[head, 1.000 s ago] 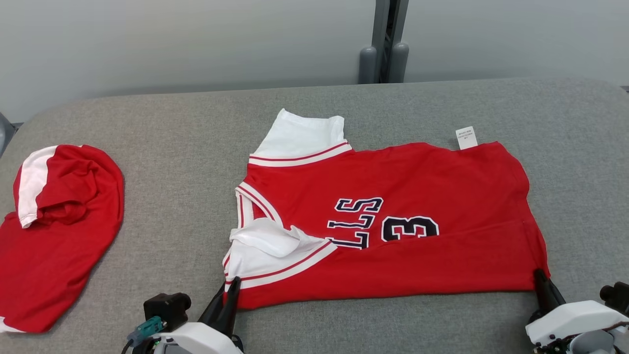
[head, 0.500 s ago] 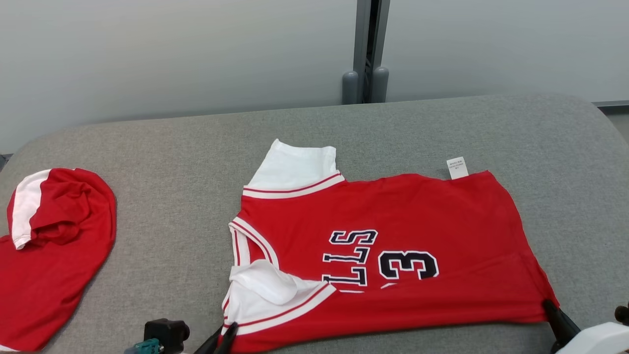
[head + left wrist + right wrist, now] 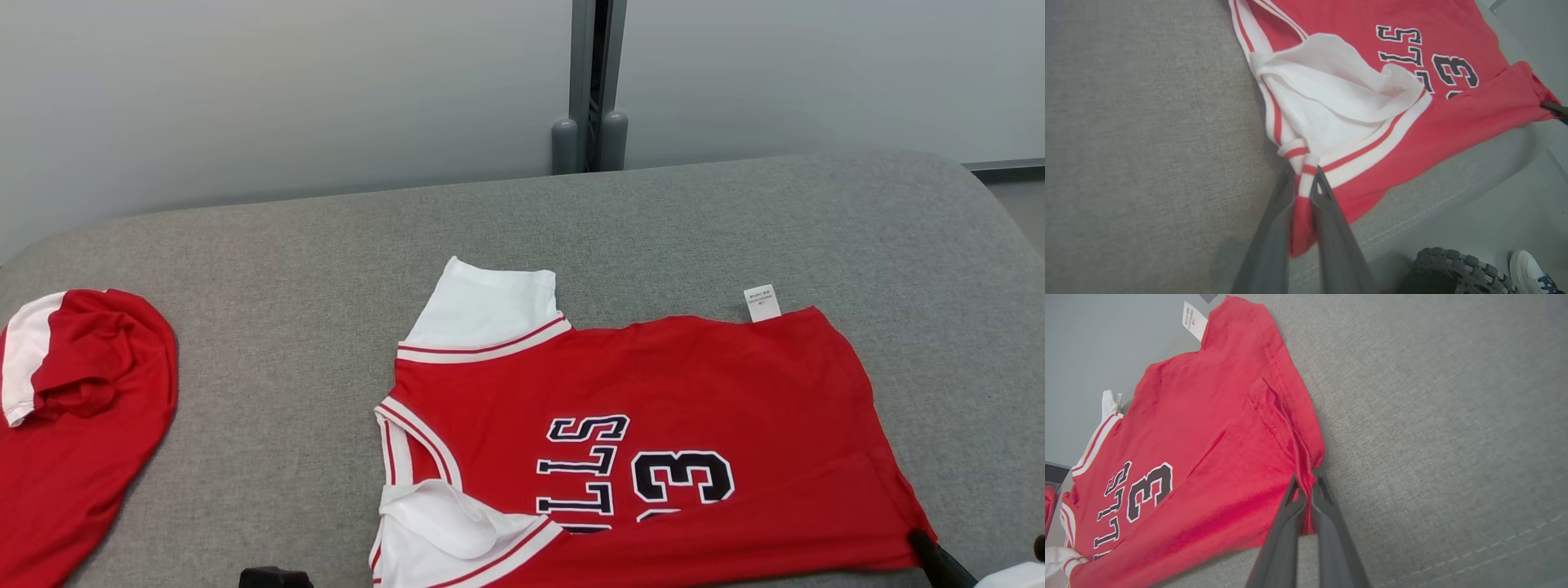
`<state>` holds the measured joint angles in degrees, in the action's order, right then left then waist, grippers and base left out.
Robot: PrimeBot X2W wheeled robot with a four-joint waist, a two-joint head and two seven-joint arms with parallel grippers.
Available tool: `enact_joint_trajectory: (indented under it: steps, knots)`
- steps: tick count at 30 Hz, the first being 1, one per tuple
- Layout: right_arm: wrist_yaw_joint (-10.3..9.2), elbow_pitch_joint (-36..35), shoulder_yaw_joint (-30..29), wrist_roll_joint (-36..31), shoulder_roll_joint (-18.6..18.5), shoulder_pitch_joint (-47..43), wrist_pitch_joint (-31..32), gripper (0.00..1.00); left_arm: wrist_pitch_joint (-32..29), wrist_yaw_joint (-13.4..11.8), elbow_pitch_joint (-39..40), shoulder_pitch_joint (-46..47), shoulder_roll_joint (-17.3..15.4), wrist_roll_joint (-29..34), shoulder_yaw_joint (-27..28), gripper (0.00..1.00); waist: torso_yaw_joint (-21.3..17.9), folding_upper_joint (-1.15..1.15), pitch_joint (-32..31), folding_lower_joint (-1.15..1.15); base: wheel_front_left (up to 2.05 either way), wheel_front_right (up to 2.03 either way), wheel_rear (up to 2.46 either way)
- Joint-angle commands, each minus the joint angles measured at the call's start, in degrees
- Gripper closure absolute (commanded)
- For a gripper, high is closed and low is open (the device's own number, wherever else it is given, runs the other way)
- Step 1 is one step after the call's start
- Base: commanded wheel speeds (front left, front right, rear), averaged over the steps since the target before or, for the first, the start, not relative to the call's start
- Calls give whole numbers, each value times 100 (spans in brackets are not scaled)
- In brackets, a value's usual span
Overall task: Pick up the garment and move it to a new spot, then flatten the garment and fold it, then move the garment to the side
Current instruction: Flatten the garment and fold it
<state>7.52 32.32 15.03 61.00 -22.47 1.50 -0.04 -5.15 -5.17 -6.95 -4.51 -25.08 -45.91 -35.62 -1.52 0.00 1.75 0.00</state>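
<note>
The red shirt (image 3: pixel 637 392) lies flat on the grey padded table (image 3: pixel 286 245), in the middle and close to the robot's side. Its long way runs from side to side: the neck and the white sleeves are toward the robot's left, and the bottom hem is toward its right. The near edge sits right at the front of the table. All the rest of the shirt stretches away from the claws, toward the wall. The left gripper (image 3: pixel 1304 173) is pinched tight on the striped trim at the near left corner. The right gripper (image 3: pixel 1306 477) is pinched tight on the red hem at the near right corner. So each arm has the end that is closest to it. A strip of red along the near side lies over the bottom of the letters (it looks like a fold has begun there). I think the next move has to carry both corners the same way together, or the shirt will twist. Now the count: two claws, two white sleeves (the far one flat, the near one bunched up), and one white tag (image 3: pixel 761 303) at the far hem. There is one more red garment (image 3: pixel 73 425), well apart at the left. Down on the floor are one wheel (image 3: pixel 1449 269) and one shoe (image 3: pixel 1531 265).
</note>
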Motion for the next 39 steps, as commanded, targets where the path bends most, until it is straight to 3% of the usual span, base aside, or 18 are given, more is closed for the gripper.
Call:
enact_joint_trajectory:
  steps: [1, 2, 3, 4, 5, 6, 7, 13, 19, 26, 33, 39]
  knots:
    - [-5, -57, -74, -9, -4, -76, 32, 100, -12, -64, 51, -67, -56, -1, 17, 100, 3, 0, -2, 0, 0, 0, 0]
    - [-5, -87, -102, 1, 20, -98, 78, 100, -18, -71, 86, -77, -44, -6, 10, 100, 7, 0, -1, 0, 0, 0, 0]
    - [-5, -109, -139, -9, 28, -116, 114, 79, -25, -92, 114, -80, -36, -6, 4, 100, 12, 0, -1, 0, 0, 0, 0]
    - [-5, -118, -184, -41, 31, -129, 141, 32, -29, -99, 138, -83, -28, -4, -2, 96, 19, 0, 3, 0, 0, 0, 0]
    - [-5, -83, -261, -55, 47, -150, 185, 7, -36, -110, 157, -79, -19, 0, -9, 59, 27, 0, 10, 0, 0, 0, 0]
    - [-5, -54, -321, -104, 47, -158, 189, 0, -31, -115, 169, -73, -15, 2, -14, 15, 38, 0, 13, 0, 0, 0, 0]
    - [-5, -35, -374, -168, 48, -156, 214, 0, -34, -129, 182, -66, -15, 8, -17, 0, 47, 0, 15, 0, 0, 0, 0]
    - [-4, -35, -713, -618, 93, -98, 233, 0, 22, -162, 221, 4, -3, 31, 13, 0, 106, 0, 39, 0, 0, 0, 0]
    - [-4, -404, -1032, -1172, 98, 113, -125, 0, 317, -248, 304, 229, 64, 33, 260, 0, 132, 0, 111, 0, 0, 0, 0]
    - [-4, -1332, -1023, -1946, 244, 531, -615, 0, 1024, -249, 295, 840, 357, 116, 644, 0, 45, 0, 425, 0, 0, 0, 0]
    - [-4, -2019, -990, -2592, 458, 1007, -810, 0, 1338, -181, -187, 1769, 623, 293, 746, 0, -141, 0, 1006, 0, 0, 0, 0]
    - [-4, -2382, -863, -2931, 702, 1213, -836, 0, 1261, -78, -904, 2693, 679, 543, 661, 0, -334, 0, 1510, 0, 0, 0, 0]
